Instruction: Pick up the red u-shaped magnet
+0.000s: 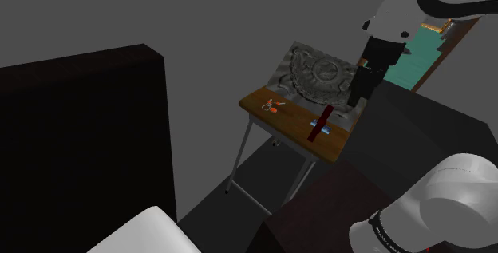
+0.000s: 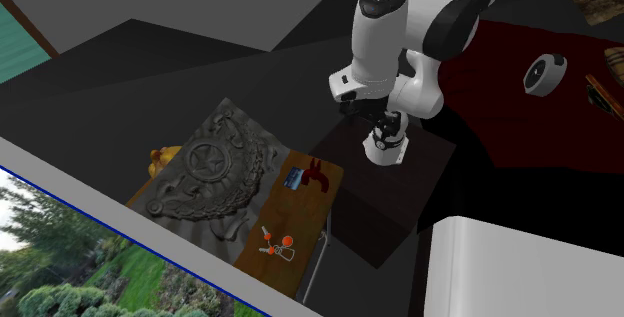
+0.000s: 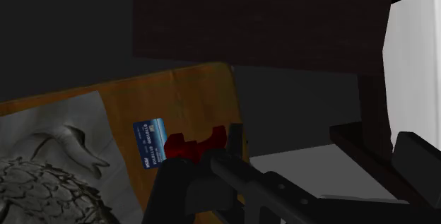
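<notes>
The red u-shaped magnet [image 1: 319,124] lies on the small wooden table [image 1: 335,143], near the edge that faces the stand. It also shows as the magnet [image 2: 318,175] and, past one fingertip, the magnet [image 3: 202,142]. A blue card [image 3: 150,142] lies right beside it. My black gripper [image 1: 360,92] hangs above the table's end, higher than the magnet and off toward the shoulder view's right, touching nothing. In the wrist view the gripper [image 3: 291,153] is open, its fingers [image 3: 178,184] standing wide apart with nothing between them.
A grey carved relief slab [image 1: 318,74] covers the table's far half. A small orange-handled item [image 1: 274,105] lies at the table's other end. A dark cabinet [image 1: 80,140] stands at the shoulder view's left, and a white block [image 1: 144,234] sits low in front.
</notes>
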{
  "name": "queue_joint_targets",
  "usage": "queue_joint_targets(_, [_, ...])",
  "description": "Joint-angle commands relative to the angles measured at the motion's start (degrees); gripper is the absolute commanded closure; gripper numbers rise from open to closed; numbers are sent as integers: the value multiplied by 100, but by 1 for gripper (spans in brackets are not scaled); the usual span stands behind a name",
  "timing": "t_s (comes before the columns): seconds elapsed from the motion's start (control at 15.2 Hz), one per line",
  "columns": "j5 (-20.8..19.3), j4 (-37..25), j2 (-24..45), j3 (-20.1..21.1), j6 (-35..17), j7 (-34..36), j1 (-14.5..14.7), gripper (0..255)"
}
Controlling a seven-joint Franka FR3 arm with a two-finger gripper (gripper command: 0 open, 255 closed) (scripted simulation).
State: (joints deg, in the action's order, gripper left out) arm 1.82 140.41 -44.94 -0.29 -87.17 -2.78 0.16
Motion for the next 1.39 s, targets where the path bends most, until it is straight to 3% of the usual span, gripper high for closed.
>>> queue_joint_targets(0.0, [0, 0, 0, 0, 0, 0, 0, 0])
queue_joint_targets(0.73, [-891, 1004, 678, -1075, -2804, -1873, -94, 0])
queue_joint_targets(1.32, [-964, 1465, 967, -1196, -3599, -1948, -109, 0])
